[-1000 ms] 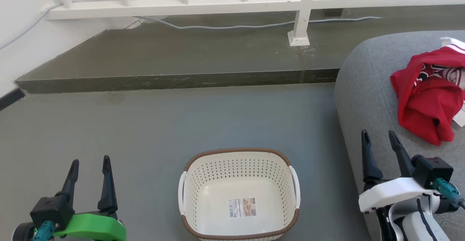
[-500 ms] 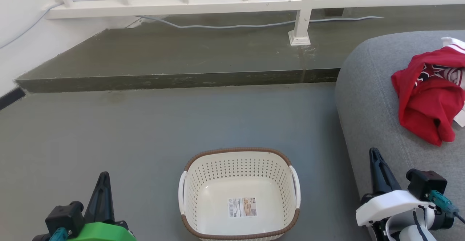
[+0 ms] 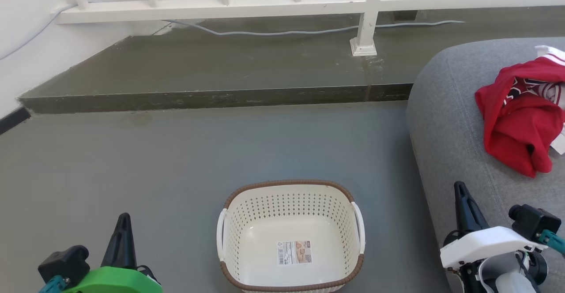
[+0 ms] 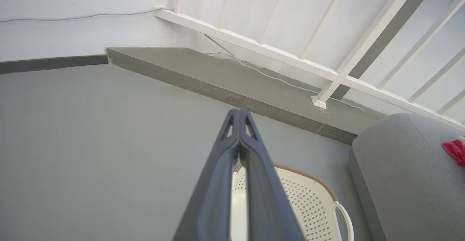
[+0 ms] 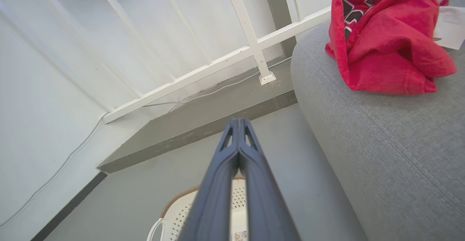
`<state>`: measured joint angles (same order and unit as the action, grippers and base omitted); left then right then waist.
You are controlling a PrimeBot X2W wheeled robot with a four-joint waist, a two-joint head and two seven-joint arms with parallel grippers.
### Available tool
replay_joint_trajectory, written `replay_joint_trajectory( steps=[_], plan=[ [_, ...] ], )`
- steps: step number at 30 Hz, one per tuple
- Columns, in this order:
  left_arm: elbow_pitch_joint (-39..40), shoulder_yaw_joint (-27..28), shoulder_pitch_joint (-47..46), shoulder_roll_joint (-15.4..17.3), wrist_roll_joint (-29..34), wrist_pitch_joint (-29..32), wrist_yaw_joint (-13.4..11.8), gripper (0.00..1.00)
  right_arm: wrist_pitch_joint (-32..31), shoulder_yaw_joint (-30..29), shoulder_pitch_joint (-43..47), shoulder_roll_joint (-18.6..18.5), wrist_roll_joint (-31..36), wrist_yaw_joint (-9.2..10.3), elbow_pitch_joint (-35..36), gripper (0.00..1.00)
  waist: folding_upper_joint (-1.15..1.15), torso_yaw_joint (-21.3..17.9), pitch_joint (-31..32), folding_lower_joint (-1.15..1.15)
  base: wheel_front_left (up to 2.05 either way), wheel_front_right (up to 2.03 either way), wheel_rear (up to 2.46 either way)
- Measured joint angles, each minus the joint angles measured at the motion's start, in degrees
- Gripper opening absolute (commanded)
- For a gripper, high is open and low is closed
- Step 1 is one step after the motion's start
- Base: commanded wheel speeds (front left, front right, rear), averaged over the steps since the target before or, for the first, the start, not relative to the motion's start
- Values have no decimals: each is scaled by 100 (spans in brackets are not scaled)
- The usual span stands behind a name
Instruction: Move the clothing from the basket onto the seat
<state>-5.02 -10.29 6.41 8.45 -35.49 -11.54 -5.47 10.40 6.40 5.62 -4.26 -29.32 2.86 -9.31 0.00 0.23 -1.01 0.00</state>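
Note:
The red clothing with white trim and a dark emblem lies bunched on the grey seat at the right; the right wrist view has it on the seat too. On the floor in front of me stands the cream basket, nothing in it but a label on its floor. My left gripper is shut with nothing in it, low at the basket's left. My right gripper is shut on nothing, over the seat's front edge, below the clothing. Both wrist views have their fingers pressed together.
A raised concrete step crosses the floor behind the basket, with a white railing and a grey cable on it. A white wall closes the left side. Open grey floor lies between step and basket.
Both grippers went from open to shut with nothing in them, and both arms drew back toward the lower edge. Clothing and basket stayed put.

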Motion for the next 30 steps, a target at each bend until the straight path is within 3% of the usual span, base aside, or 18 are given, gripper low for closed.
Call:
replay_joint_trajectory(
  steps=[30],
  plan=[
    [-311,442,-191,-131,-2097,558,428,0,-569,-449,-244,48,-2234,-337,-219,0,0,-9,28,0,0,0,0]
  ],
)
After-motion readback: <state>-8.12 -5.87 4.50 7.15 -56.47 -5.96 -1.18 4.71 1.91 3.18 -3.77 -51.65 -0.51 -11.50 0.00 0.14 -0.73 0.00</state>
